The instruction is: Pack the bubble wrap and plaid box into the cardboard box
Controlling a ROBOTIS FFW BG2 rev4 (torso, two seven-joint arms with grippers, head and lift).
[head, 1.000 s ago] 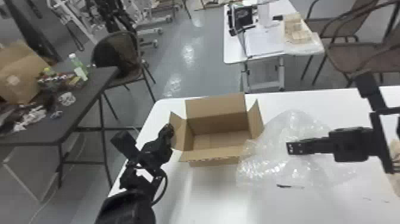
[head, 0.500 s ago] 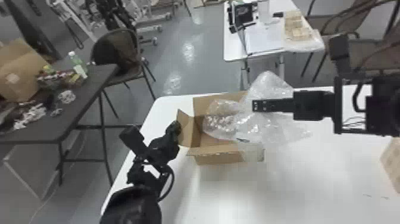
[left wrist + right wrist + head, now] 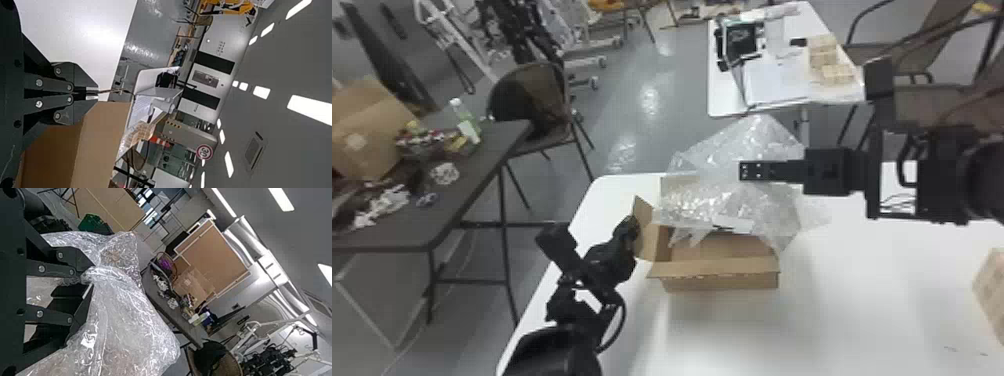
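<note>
One loose mass of clear bubble wrap (image 3: 712,200), lifted over the open cardboard box (image 3: 722,281) on the white surface (image 3: 857,310); likely light, soft and slippery, best taken by a thick fold. Right end effector (image 3: 91,275): slightly parted around bunched bubble wrap. Left end effector (image 3: 92,93): narrow, pinching the left flap (image 3: 642,212). Well to the right, apparently the plaid box (image 3: 993,295): probably stiff, best gripped across opposite sides.
</note>
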